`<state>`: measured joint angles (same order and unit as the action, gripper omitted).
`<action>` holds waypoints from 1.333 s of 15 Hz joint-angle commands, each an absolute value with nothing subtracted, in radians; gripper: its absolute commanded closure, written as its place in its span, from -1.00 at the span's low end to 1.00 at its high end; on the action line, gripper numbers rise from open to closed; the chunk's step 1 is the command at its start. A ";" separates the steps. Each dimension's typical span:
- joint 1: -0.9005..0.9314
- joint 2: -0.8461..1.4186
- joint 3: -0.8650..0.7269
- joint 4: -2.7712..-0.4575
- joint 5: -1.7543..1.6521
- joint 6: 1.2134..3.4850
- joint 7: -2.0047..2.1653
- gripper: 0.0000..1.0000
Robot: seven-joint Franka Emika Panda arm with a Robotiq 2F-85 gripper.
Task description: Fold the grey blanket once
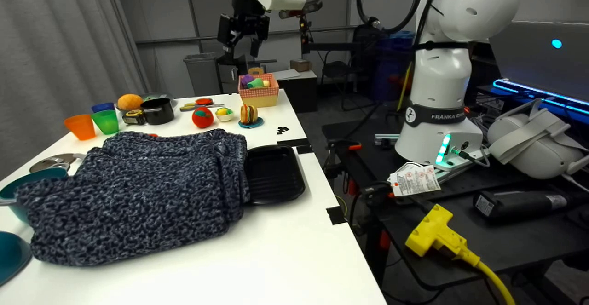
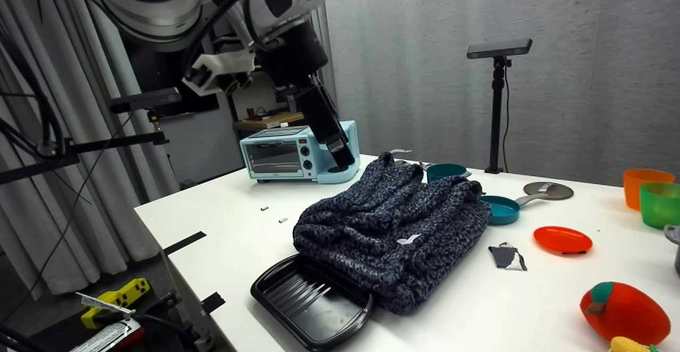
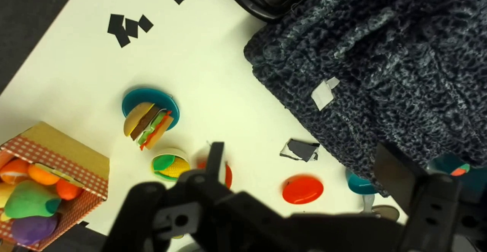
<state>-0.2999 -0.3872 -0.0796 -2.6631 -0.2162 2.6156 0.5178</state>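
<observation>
The grey blanket [image 1: 152, 194], dark grey-blue speckled with white, lies in a rumpled, layered heap on the white table in both exterior views [image 2: 393, 240]. Its edge covers part of the black tray [image 1: 275, 174] and overlaps teal pans. A small white tag [image 2: 408, 239] shows on its top. In the wrist view the blanket [image 3: 399, 77] fills the upper right, with its edge running diagonally. My gripper [image 1: 241, 49] is open and empty, raised in the air above the table. Its fingers stand wide apart in the wrist view [image 3: 300, 147]. It touches nothing.
A toy burger [image 3: 147, 124] on a teal plate, a basket of toy fruit [image 3: 72, 153], a red plate [image 2: 563, 239] and a red tomato toy [image 1: 203, 117] lie around the blanket. Orange [image 1: 80, 127] and green cups, a black pot [image 1: 158, 111] and a blue toaster oven [image 2: 276, 158] stand farther off.
</observation>
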 commanded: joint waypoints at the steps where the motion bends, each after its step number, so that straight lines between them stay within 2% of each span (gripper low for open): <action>1: -0.315 -0.426 -0.080 -2.707 -0.222 2.687 0.410 -1.00; 4: -0.259 -0.423 -0.134 -2.717 -0.173 2.728 0.200 -1.00; 5: -0.208 -0.433 -0.005 -2.695 -0.168 2.680 0.312 -1.00; 11: -0.011 -0.346 0.152 -2.601 -0.115 2.696 0.283 -1.00; 13: 0.002 -0.325 0.198 -2.567 -0.144 2.695 0.301 -1.00; 16: -0.079 -0.320 0.271 -2.544 -0.283 2.709 0.394 -1.00; 20: -0.134 -0.308 0.293 -2.519 -0.418 2.713 0.481 -1.00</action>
<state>-0.0833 -0.3253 0.2655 -2.5442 -0.3373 2.6956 0.4186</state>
